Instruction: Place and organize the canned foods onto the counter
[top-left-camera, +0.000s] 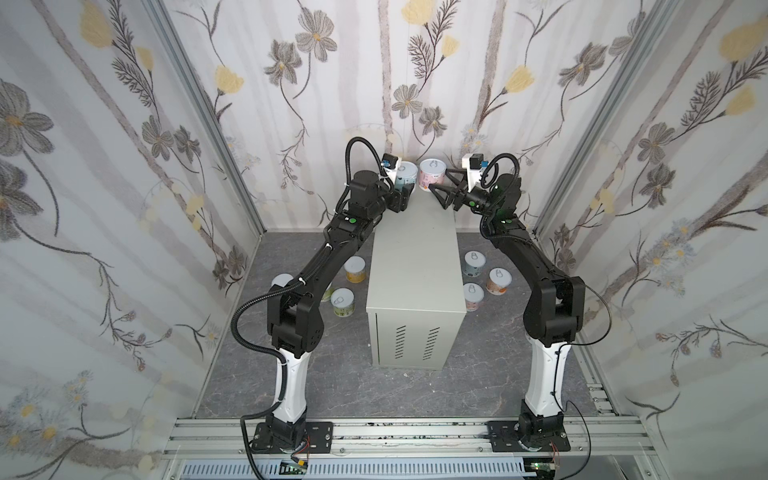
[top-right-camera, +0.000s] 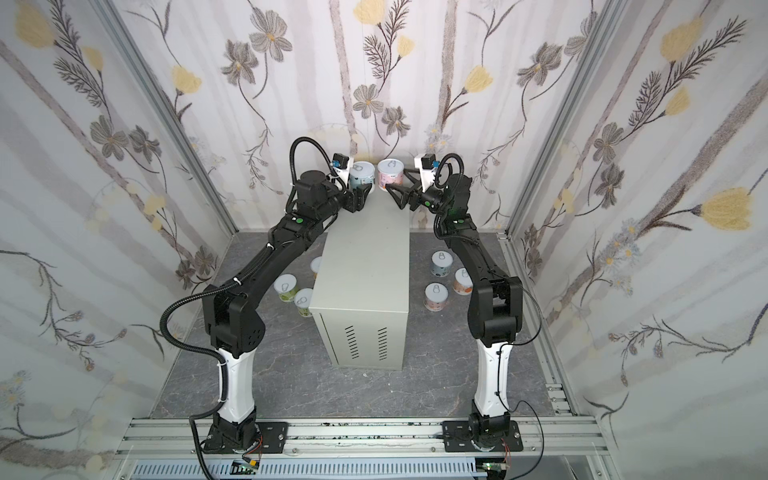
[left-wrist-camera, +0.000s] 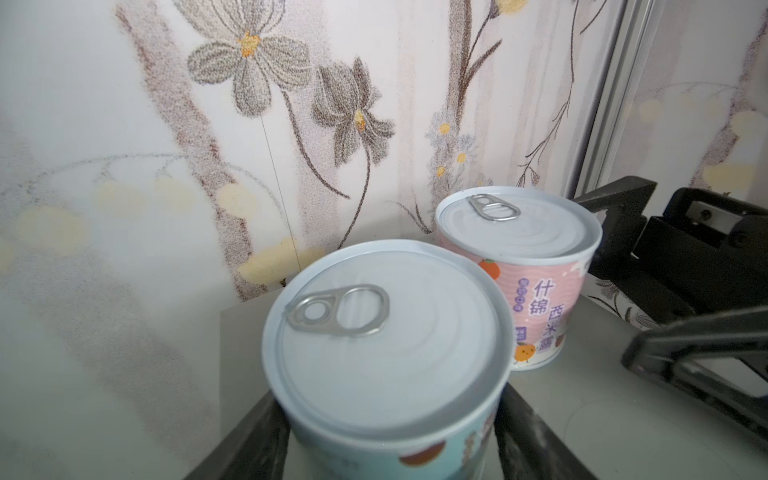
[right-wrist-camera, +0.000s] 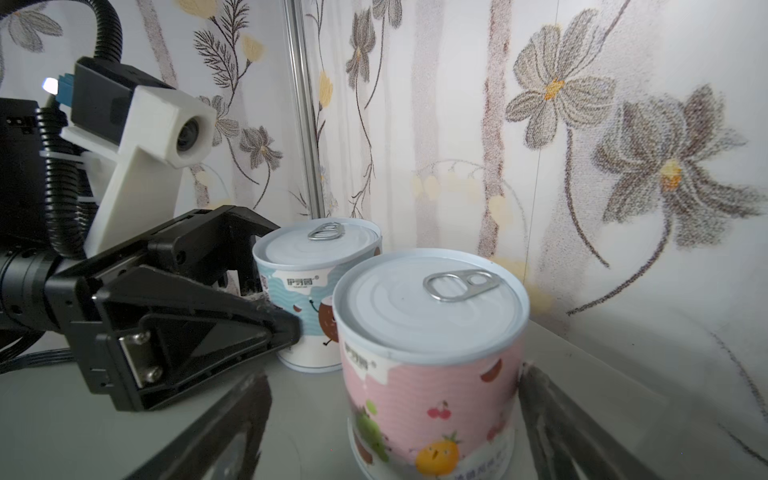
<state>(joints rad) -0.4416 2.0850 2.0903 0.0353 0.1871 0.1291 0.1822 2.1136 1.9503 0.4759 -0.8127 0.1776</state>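
A robot test room: flower paper walls (top-left-camera: 83, 166), a metal rail (top-left-camera: 415, 432) in front, two robot arms (top-left-camera: 332, 257) bolted to it

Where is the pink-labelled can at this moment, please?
In both top views the pink-labelled can stands upright at the far end of the cabinet top, just right of the pale blue can, between the jaws of the open right pincer.
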